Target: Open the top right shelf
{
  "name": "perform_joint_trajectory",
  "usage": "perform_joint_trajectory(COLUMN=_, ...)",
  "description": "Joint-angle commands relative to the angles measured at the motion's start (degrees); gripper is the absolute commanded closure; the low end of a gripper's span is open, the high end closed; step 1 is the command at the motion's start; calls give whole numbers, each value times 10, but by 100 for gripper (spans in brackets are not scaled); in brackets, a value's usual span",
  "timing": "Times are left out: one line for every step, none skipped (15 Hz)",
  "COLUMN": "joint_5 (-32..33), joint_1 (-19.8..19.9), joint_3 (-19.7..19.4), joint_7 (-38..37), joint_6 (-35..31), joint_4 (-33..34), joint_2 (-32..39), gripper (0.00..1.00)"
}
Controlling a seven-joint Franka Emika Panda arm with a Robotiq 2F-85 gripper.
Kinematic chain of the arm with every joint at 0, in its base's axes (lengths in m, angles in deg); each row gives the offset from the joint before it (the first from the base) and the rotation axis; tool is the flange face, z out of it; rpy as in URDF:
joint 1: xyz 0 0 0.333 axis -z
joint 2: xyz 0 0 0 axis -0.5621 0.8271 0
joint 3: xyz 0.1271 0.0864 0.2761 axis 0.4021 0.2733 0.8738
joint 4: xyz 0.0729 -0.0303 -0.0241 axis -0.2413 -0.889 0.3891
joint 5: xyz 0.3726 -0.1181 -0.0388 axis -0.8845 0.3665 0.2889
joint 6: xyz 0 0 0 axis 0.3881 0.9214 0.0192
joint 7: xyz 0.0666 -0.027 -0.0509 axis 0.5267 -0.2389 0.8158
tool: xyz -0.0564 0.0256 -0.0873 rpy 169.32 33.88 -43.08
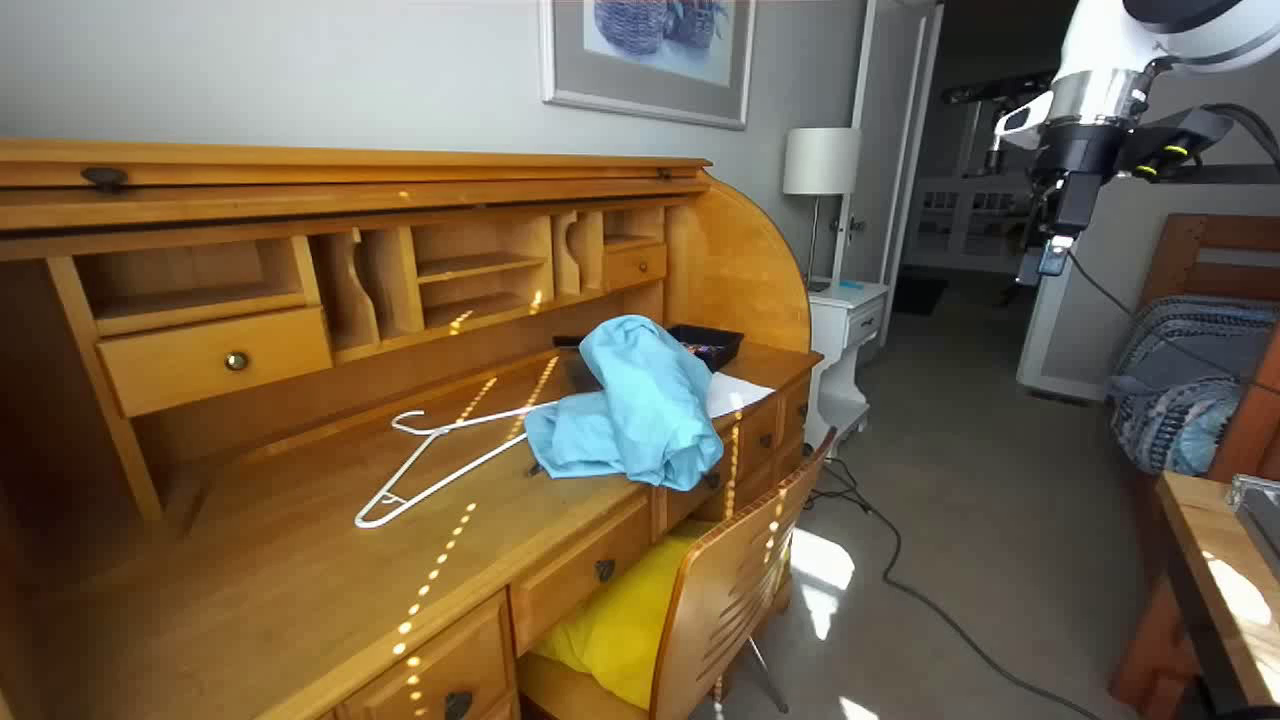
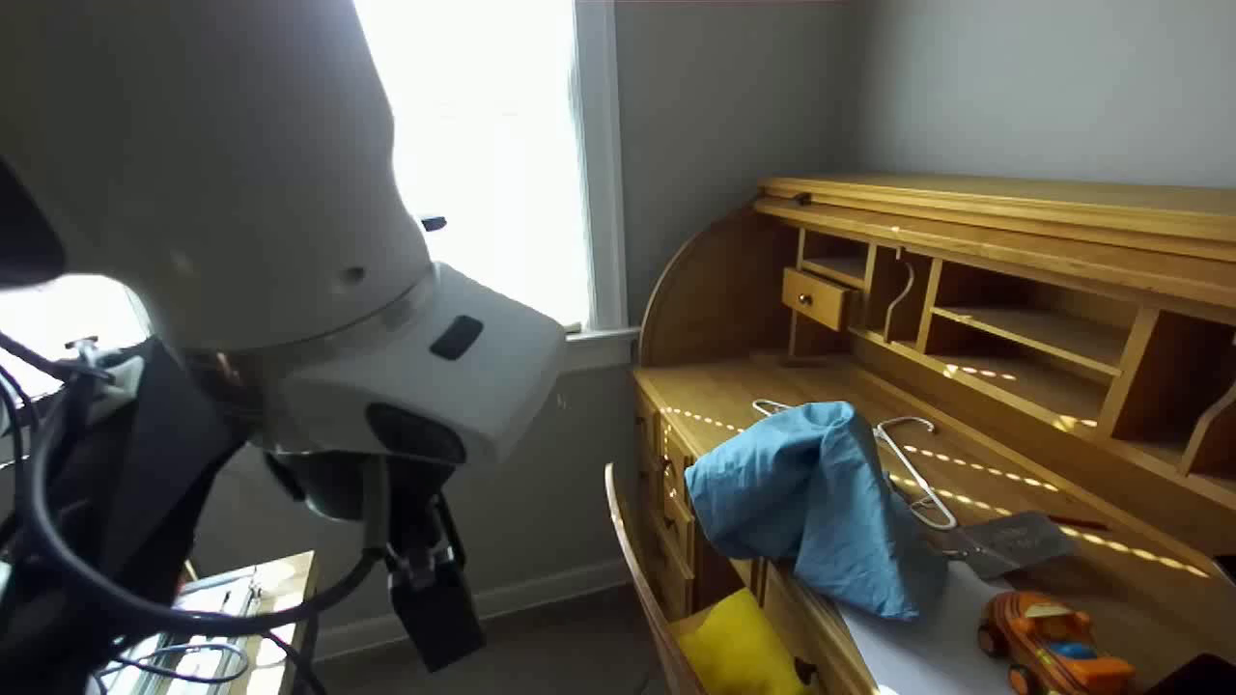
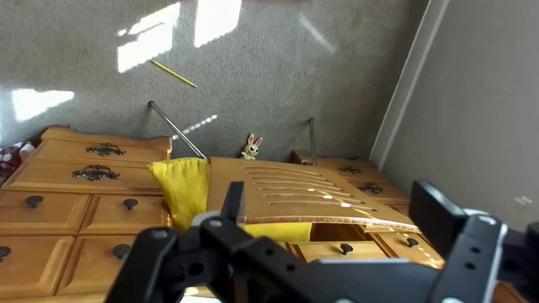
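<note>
The wrist view stands upside down, with the floor at its top. The desk's stack of honey-brown drawers fills its lower left. I take the top right shelf [image 3: 31, 271] to be the uppermost drawer there, near the desktop. It has a dark round knob, and its front looks flush with its neighbours. In an exterior view the top drawer front [image 1: 763, 420] shows at the desk's far end, partly behind the chair. My gripper [image 3: 332, 206] is wide open with nothing between its fingers. In both exterior views the gripper [image 1: 1045, 262] [image 2: 435, 603] hangs in the air, apart from the desk.
A wooden chair [image 1: 735, 590] with a yellow cushion [image 1: 640, 610] stands against the desk front. On the desktop lie a blue cloth [image 1: 650, 400], a white hanger [image 1: 450, 485], a black tray [image 1: 725, 350] and an orange toy vehicle [image 2: 1053, 647]. The small cubbyhole drawer [image 2: 814, 297] sticks out.
</note>
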Motion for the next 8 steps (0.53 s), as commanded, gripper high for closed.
perform_joint_trajectory(joint_5=-15, joint_1=23, joint_3=22, joint_7=12, joint_6=2, joint_4=1, joint_2=6, gripper=0)
perform_joint_trajectory(joint_5=-15, joint_1=23, joint_3=22, joint_7=12, joint_6=2, joint_4=1, joint_2=6, gripper=0)
perform_joint_trajectory(joint_5=-15, joint_1=23, joint_3=22, joint_7=12, joint_6=2, joint_4=1, joint_2=6, gripper=0)
perform_joint_trajectory(joint_5=-15, joint_1=23, joint_3=22, joint_7=12, joint_6=2, joint_4=1, joint_2=6, gripper=0)
perform_joint_trajectory(joint_5=-15, joint_1=23, joint_3=22, joint_7=12, joint_6=2, joint_4=1, joint_2=6, gripper=0)
perform_joint_trajectory(joint_5=-15, joint_1=23, joint_3=22, joint_7=12, joint_6=2, joint_4=1, joint_2=6, gripper=0)
perform_joint_trajectory(joint_5=-17, joint_1=21, joint_3=21, joint_7=16, joint_6=-30, joint_4=-1, joint_2=19, gripper=0)
perform_joint_trajectory(joint_5=-17, joint_1=21, joint_3=20, joint_7=22, joint_6=-61, joint_4=-3, joint_2=36, gripper=0)
